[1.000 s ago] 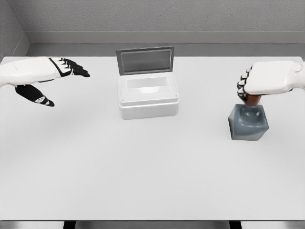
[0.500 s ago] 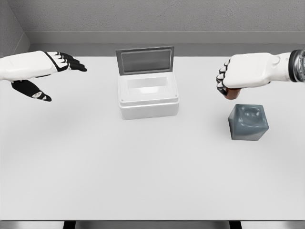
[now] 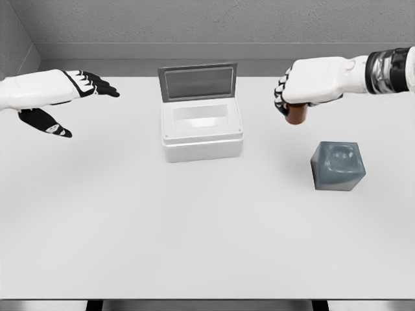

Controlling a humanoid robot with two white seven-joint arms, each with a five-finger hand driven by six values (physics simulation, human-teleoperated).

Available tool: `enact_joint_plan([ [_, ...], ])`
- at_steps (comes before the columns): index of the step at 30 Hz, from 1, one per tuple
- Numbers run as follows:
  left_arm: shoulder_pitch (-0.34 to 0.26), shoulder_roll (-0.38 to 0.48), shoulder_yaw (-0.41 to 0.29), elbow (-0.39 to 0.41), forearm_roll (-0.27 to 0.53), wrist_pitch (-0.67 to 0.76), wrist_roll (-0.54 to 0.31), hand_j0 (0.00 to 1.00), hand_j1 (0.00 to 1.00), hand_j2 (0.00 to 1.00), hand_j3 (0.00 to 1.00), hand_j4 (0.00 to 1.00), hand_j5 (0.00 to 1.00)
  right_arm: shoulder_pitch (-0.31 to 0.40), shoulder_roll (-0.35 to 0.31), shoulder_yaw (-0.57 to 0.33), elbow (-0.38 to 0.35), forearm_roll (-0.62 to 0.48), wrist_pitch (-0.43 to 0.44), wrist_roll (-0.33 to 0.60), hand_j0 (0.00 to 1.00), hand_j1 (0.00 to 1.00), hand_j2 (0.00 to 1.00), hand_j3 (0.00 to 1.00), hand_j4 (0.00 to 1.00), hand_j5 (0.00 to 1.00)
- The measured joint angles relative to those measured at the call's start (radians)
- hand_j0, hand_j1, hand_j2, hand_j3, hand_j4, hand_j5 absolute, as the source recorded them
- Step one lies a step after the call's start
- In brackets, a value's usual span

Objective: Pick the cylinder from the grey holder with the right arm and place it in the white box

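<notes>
My right hand (image 3: 293, 98) is curled around a brown cylinder (image 3: 297, 116), whose lower end sticks out below the fingers. It hangs in the air between the white box (image 3: 201, 129) and the grey holder (image 3: 337, 166), above and left of the holder. The holder's top hollow shows nothing in it. The white box stands at the table's middle back with its grey lid (image 3: 197, 81) raised upright behind it. My left hand (image 3: 61, 103) hovers at the far left with fingers spread, holding nothing.
A white table (image 3: 194, 227) carries the box and the holder. A grey wall runs along the table's far edge behind the box lid.
The right hand has lifted the cylinder out of the grey holder and carried it up and to the left toward the box. The left hand has barely moved.
</notes>
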Motion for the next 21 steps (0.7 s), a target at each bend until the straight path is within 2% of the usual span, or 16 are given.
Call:
enact_joint_plan([
  [5,-0.008,-0.014,0.001,0.013,-0.004,0.000,0.000,1.00,1.00,1.00,1.00,1.00,1.00,-0.018,0.051,0.001,0.031,0.000,0.000,0.000,0.46,0.46,0.46,0.46,0.46,0.46],
  [7,-0.034,-0.017,0.003,0.015,-0.003,0.000,0.000,1.00,1.00,1.00,1.00,1.00,1.00,-0.028,0.068,0.001,0.039,-0.001,0.000,0.000,0.46,0.46,0.46,0.46,0.46,0.46],
  [11,-0.037,-0.020,0.038,0.049,-0.010,0.000,0.000,1.00,1.00,1.00,1.00,1.00,1.00,-0.037,0.106,0.003,0.079,-0.001,0.000,0.000,0.46,0.46,0.46,0.46,0.46,0.46],
  [17,-0.075,-0.089,0.058,0.076,-0.052,0.000,0.000,1.00,1.00,1.00,1.00,1.00,1.00,-0.040,0.157,0.009,0.138,0.001,0.000,0.000,0.46,0.46,0.46,0.46,0.46,0.46],
  [21,-0.107,-0.150,0.064,0.109,-0.107,0.000,0.000,1.00,1.00,1.00,1.00,1.00,1.00,-0.040,0.188,0.011,0.170,0.002,0.000,0.000,0.46,0.46,0.46,0.46,0.46,0.46],
])
